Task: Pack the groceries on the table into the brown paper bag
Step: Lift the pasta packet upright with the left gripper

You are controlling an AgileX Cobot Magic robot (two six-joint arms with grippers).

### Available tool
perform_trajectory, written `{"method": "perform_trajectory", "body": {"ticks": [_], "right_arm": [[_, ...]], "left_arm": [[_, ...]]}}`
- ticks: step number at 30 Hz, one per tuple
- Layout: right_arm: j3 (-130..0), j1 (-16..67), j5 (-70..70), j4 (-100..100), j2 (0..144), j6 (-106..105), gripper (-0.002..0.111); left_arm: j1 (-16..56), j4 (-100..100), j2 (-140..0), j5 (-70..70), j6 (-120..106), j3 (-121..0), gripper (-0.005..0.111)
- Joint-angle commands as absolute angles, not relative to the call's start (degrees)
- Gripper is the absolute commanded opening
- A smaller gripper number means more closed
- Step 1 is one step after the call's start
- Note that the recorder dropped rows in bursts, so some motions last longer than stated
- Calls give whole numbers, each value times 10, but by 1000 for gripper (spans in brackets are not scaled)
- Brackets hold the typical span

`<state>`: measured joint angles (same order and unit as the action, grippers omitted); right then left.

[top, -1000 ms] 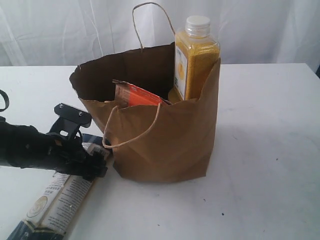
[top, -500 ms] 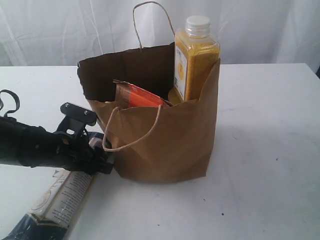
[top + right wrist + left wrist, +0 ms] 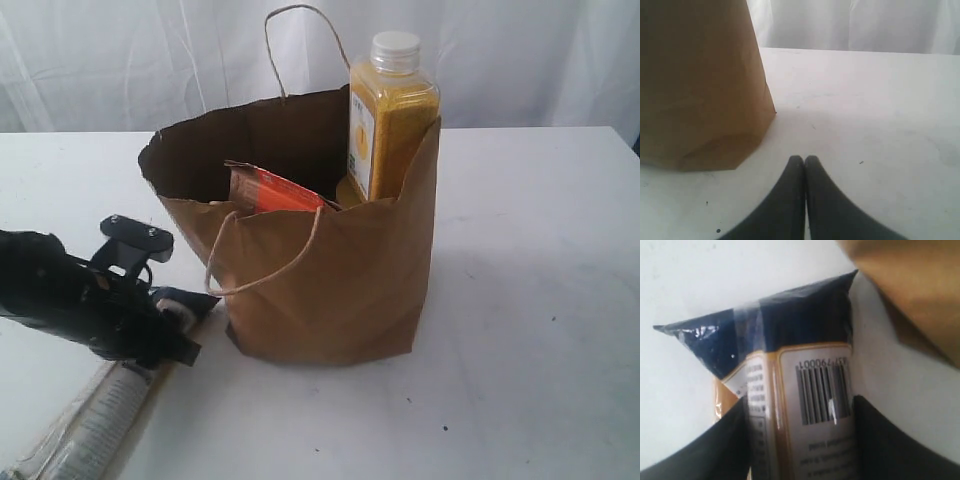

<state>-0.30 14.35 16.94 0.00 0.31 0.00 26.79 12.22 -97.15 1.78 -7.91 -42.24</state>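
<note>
The brown paper bag (image 3: pixel 330 290) stands open mid-table. Inside it stand the yellow-grain bottle (image 3: pixel 390 120) with its white cap and the brown pouch with orange label (image 3: pixel 275 190). The long navy-cream packet (image 3: pixel 95 430) lies on the table (image 3: pixel 530 280) left of the bag. My left gripper (image 3: pixel 180 335) is low over its near-bag end. In the left wrist view the packet (image 3: pixel 810 370) fills the gap of the left gripper (image 3: pixel 800 402), both fingers against its sides, and the bag's corner (image 3: pixel 910 285) is close by. My right gripper (image 3: pixel 804 159) is shut and empty beside the bag (image 3: pixel 700 80). Jar, can and carton are out of view.
White curtains hang behind the table. Bare white tabletop (image 3: pixel 875 115) stretches to the right of the bag. The bag's two loop handles (image 3: pixel 300 30) stick up and hang over its front rim.
The left gripper pushed toward the bag's base, then drew back left and lower. The packet shifted with it toward the lower left. The bag's left rim flexed in and back.
</note>
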Motion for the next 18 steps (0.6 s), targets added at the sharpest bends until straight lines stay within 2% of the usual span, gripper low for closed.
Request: {"method": "perform_trajectory", "body": {"ticks": [1,8,18], "right_arm": [[0,141,166,0,0,4,0],[0,141,166,0,0,4,0],[0,141,166,0,0,4,0]], "left_arm": [[232,117,-919,-87,-78,-407,0],[183,97,-818,-88,-78,-407,0],[183,87,-684,-86,-78,-408,0]]}}
